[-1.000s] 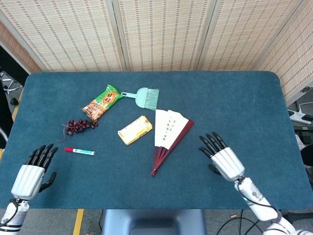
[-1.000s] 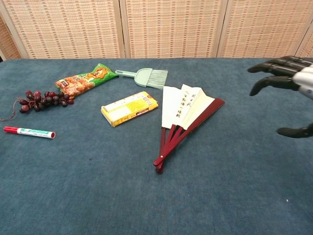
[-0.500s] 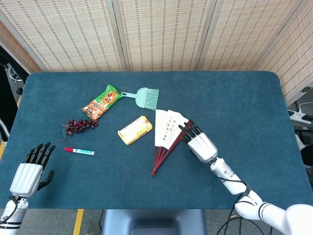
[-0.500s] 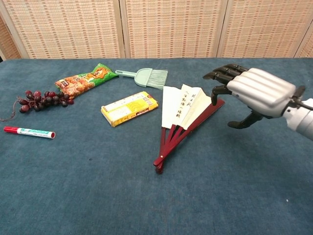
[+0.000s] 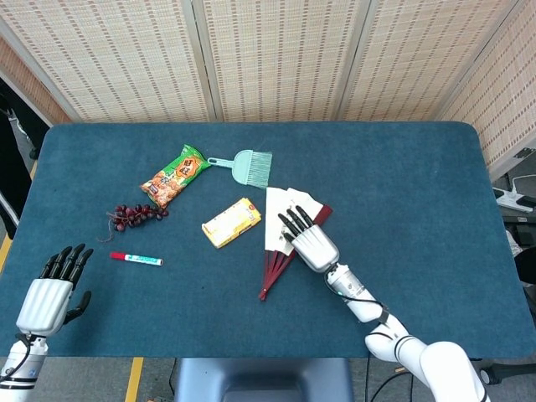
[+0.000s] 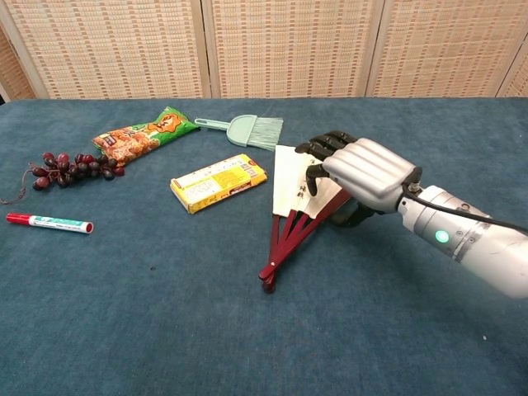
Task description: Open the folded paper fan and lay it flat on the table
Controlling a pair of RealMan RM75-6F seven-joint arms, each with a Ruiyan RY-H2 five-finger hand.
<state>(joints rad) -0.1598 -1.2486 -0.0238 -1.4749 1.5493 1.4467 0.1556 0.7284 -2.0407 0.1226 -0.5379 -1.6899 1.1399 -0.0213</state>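
At the table's middle, the right hand over the partly open paper fan.
The fan's long axis runs from its near-left pivot to its far-right paper; the fingers, apart and grasping nothing visible, cover its right ribs. The left hand idles, fingers spread, well apart at the near left.

The table, covered in dark blue cloth, carries a partly open paper fan near its middle, a yellow box, a green brush, a snack bag, grapes and a marker toward its left edge.
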